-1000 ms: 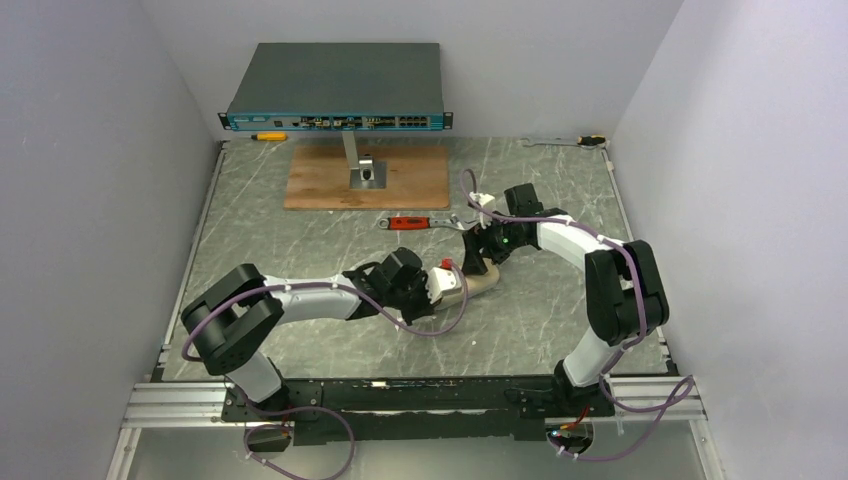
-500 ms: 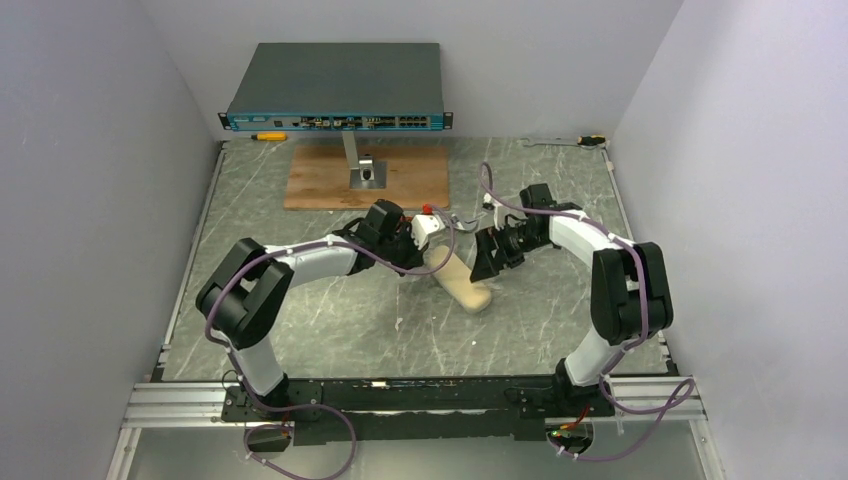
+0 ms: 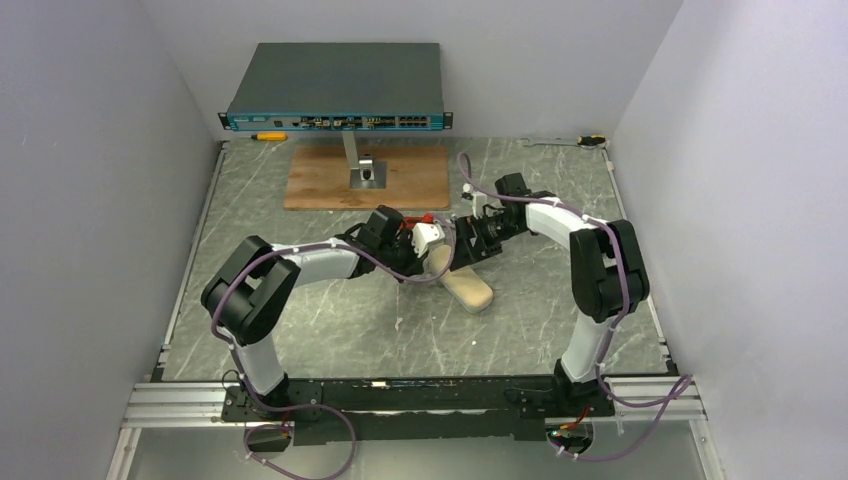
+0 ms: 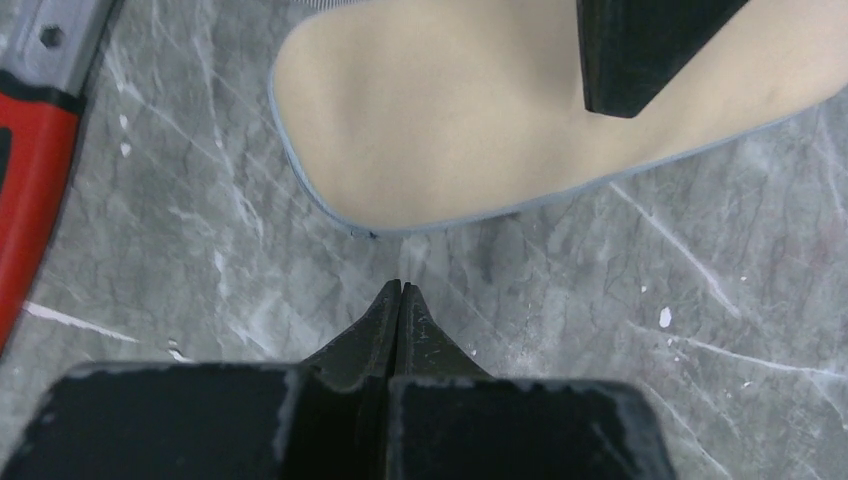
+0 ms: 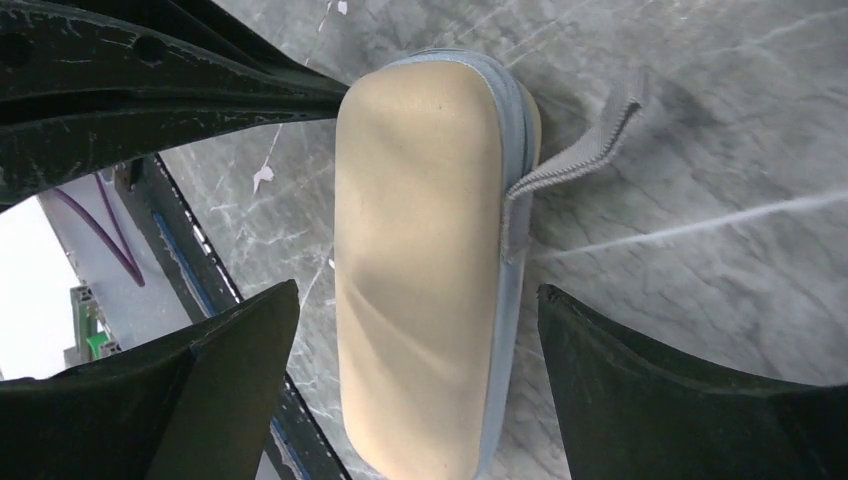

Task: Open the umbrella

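Your left gripper (image 4: 400,292) is pinched shut, beige zipped case (image 4: 450,120) just ahead; your right gripper (image 5: 417,295) gapes wide, case between its fingers.

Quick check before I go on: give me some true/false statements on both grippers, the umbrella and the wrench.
1. The left gripper is shut on nothing. True.
2. The right gripper is clamped on the umbrella. False: its fingers stand open on either side of it.
3. The umbrella's canopy is spread. False: it is folded, lying on the table.
4. A grey strap sticks out from the umbrella. True.
5. The red-handled wrench lies on top of the umbrella. False: it lies beside it, apart.
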You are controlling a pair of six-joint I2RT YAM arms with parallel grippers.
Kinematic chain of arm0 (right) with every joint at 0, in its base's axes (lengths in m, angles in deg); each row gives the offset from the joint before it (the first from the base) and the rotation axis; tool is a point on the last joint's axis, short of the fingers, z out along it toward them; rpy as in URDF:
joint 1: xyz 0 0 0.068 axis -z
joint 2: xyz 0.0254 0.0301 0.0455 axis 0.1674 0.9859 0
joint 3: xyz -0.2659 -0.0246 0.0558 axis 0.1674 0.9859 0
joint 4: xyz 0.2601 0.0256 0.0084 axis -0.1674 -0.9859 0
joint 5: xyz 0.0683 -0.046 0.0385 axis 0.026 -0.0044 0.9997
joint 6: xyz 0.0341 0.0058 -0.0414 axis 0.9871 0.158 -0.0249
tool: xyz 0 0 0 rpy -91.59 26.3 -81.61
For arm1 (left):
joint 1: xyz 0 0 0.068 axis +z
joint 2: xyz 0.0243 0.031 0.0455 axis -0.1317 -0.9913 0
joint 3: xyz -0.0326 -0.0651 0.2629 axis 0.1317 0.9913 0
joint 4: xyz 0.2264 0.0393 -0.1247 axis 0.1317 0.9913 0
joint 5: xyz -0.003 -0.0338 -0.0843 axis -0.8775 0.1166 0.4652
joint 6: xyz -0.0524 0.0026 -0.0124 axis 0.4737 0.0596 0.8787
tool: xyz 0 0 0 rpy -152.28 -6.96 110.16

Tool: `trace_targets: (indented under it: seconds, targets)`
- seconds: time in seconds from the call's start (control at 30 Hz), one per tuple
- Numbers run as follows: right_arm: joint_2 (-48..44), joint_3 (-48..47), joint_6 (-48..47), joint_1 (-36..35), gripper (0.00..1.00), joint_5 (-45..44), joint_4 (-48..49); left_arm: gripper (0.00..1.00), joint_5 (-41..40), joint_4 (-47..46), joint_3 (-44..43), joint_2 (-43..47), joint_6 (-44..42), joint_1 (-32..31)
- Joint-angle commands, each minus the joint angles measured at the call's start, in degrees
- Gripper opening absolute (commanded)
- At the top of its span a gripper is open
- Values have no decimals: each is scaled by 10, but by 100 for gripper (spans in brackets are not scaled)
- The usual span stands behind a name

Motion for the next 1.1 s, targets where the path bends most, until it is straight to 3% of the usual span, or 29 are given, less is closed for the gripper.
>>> trace_targets:
  seconds: [0.0,0.03,0.1,0.13,0.27,0.5,0.8,1.07]
  targets:
    - [20,-4,24,-10,89,2,28,0,-18,-37,25,9,13,-2]
    - [24,-5,21,-10,86,0,26,4,-23,-46,32,12,18,0]
    - [30,-7,5,-10,80,-1,19,25,-24,-68,49,20,20,5]
    - [33,-6,-3,-10,76,-2,18,31,-20,-79,58,25,16,6]
    - [55,-14,-41,-10,55,17,-3,44,19,-143,105,56,-28,5]
    - [85,-20,-86,-10,39,55,-34,48,15,-171,115,47,-84,1]
    - [88,-7,-82,-9,32,60,-29,54,11,-187,94,13,-91,-5]
    - [84,9,-74,-9,27,55,-15,43,-4,-196,69,-20,-57,-5]
